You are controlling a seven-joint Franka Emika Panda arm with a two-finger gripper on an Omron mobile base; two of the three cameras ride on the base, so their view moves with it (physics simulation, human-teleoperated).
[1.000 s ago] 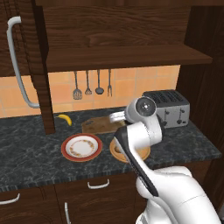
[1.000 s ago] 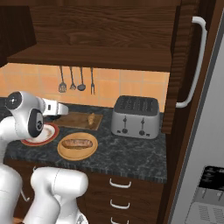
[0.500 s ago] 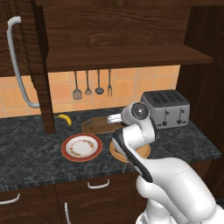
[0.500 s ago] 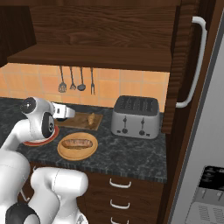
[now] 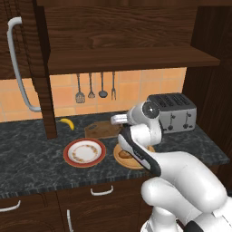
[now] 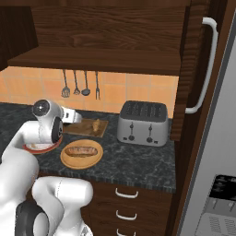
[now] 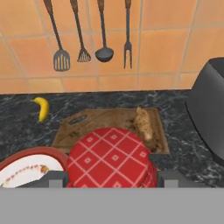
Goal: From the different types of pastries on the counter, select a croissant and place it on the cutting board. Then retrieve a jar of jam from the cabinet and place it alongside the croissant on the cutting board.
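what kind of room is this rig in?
A rendered home kitchen, by the look of it: a toaster on the dark marble counter, utensils hung on orange tile, wood cabinets above.

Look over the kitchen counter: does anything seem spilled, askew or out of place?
Nothing stands out. The golden-brown croissant lies on the brown wooden cutting board, and the gripper holds the red-lidded jam jar upright.

speckled counter [image 5: 27,158]: cutting board [image 7: 87,127], banana [image 7: 42,107], plates, toaster [image 6: 140,122]
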